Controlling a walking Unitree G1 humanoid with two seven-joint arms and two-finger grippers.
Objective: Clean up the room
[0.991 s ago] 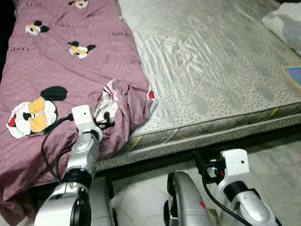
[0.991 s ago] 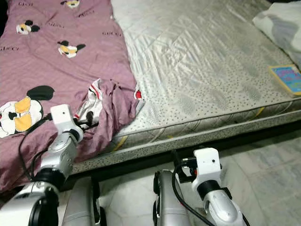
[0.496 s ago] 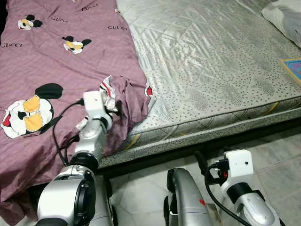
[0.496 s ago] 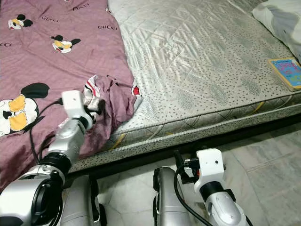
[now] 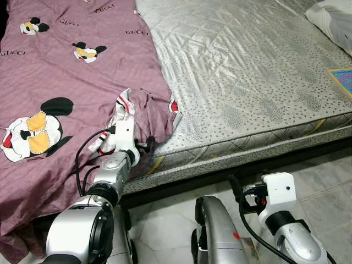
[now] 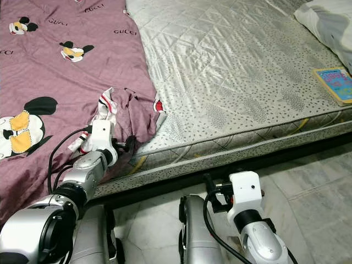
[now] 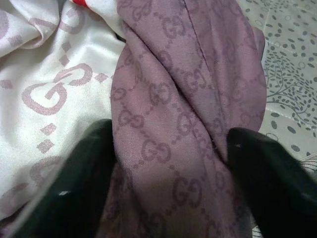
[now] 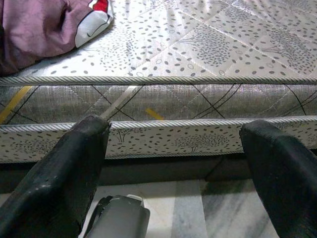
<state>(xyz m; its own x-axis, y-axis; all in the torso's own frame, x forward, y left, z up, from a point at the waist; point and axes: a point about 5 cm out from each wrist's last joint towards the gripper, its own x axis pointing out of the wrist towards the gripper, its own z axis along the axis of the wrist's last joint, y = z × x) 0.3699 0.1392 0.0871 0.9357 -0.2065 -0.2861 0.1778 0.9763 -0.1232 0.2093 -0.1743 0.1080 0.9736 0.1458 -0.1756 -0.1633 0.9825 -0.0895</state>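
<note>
Purple blanket (image 5: 60, 66) with cartoon mouse prints spread over the left half of the mattress (image 5: 247, 71), near right corner bunched into a fold (image 5: 144, 113) at the mattress's near edge, pale lining and a red patch showing. Left gripper (image 7: 168, 198) at that bunched corner, fingers (image 7: 79, 188) spread moderately with a ridge of the purple cloth between them (cloth pressing against both inner faces, firmness of grip unclear). Right gripper (image 8: 173, 163) low and near, over the pale marble floor (image 5: 330, 181), facing the mattress's side, fingers (image 8: 64, 173) wide apart with nothing between. Colourful book (image 6: 335, 82) flat near the mattress's right edge; white pillow (image 6: 327, 22) beyond it at the far right.
</note>
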